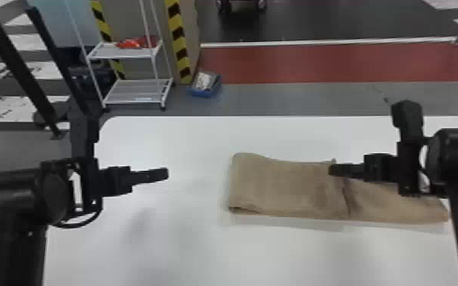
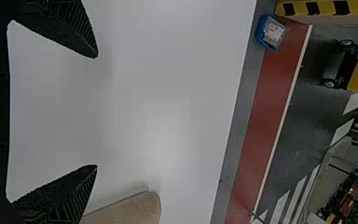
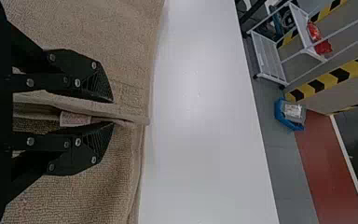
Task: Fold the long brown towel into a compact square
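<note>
1 white table (image 1: 186,247) is laid out under everything, and on its right half the brown towel (image 1: 277,186) is spread as a long strip. Its long axis is set left to right, roughly along the table's far edge, with the right end angled slightly nearer the robot; the left part appears to be doubled. Above the table's left side, well apart from the towel, the left gripper (image 2: 97,111) is held with its 2 fingers spread and nothing between them. By the right gripper (image 3: 113,112), a raised edge near the strip's middle is being released, with a small label (image 3: 75,119) between its parted fingers. A crosswise fold is judged to be in hand, only partly done; next, the right gripper should move clear of the edge or take a new hold before the right portion is turned over toward a square.
</note>
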